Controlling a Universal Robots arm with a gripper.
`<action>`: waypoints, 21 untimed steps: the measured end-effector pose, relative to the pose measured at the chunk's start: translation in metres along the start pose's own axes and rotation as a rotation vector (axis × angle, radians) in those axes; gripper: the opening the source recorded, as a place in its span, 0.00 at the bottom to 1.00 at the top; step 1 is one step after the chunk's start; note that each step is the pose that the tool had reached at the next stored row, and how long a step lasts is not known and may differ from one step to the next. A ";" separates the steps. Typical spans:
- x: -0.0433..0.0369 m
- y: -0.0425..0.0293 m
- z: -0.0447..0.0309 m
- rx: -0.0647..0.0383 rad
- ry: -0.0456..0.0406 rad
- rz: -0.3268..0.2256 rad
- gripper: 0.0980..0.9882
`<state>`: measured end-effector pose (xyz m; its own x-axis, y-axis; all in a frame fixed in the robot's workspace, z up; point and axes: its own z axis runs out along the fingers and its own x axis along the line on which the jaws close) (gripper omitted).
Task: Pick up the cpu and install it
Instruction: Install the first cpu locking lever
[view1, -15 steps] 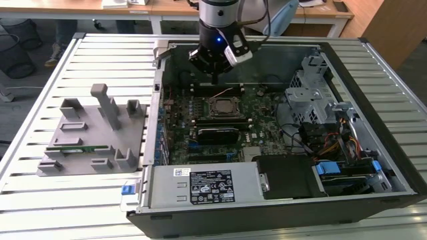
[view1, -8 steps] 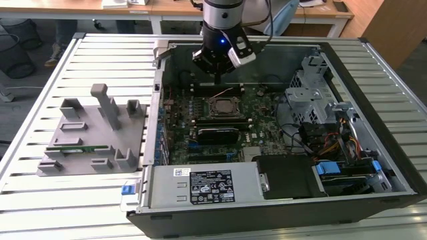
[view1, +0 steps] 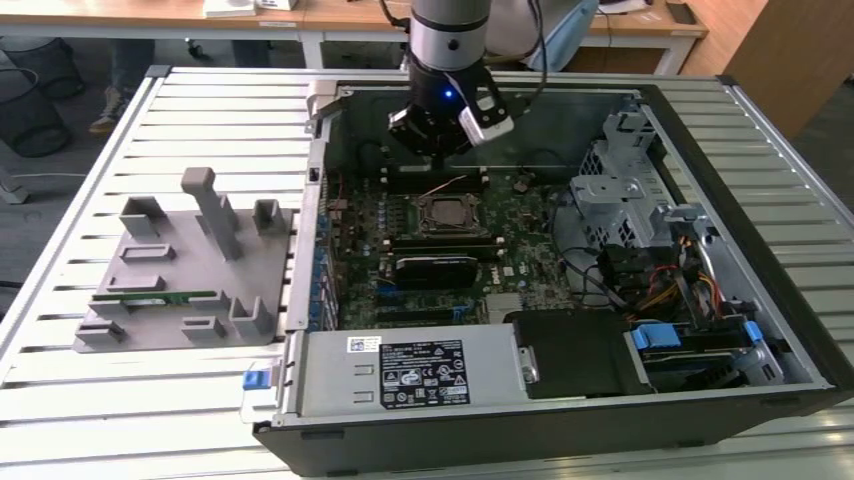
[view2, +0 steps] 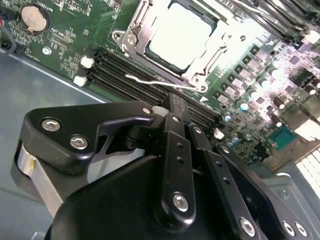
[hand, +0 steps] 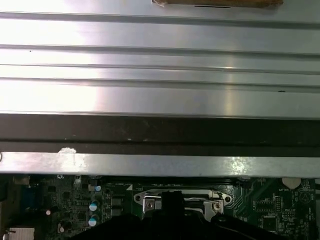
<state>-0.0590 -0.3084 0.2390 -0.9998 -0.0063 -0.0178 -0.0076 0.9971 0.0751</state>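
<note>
The cpu (view2: 177, 37), a flat square chip with a bright silver top, lies inside the metal-framed socket (view1: 447, 212) on the green motherboard (view2: 60, 40). A thin wire lever (view2: 150, 80) runs along one side of the socket. In the exterior view my gripper (view1: 434, 150) hangs above the board, just behind the socket and apart from it. In the second wrist view the gripper (view2: 174, 100) has its black fingers closed together with nothing between them. The socket frame (hand: 180, 200) shows past the gripper's black tip in the first wrist view.
The open computer case (view1: 787, 330) lies on a slatted metal table (view1: 200, 120). A grey fixture (view1: 187, 270) at the exterior view's left holds a green memory stick (view1: 154, 297). Inside the case are a power supply (view1: 400, 372), a drive cage (view1: 627, 190) and cables (view1: 667, 290).
</note>
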 end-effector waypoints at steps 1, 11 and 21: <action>-0.0009 -0.0001 0.0007 0.000 0.0000 0.000 0.01; -0.0067 -0.0004 0.0049 -0.001 0.0042 -0.056 0.01; -0.0142 -0.0006 0.0089 -0.001 0.0043 -0.057 0.01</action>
<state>-0.0446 -0.3082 0.2304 -0.9978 -0.0632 -0.0178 -0.0644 0.9951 0.0750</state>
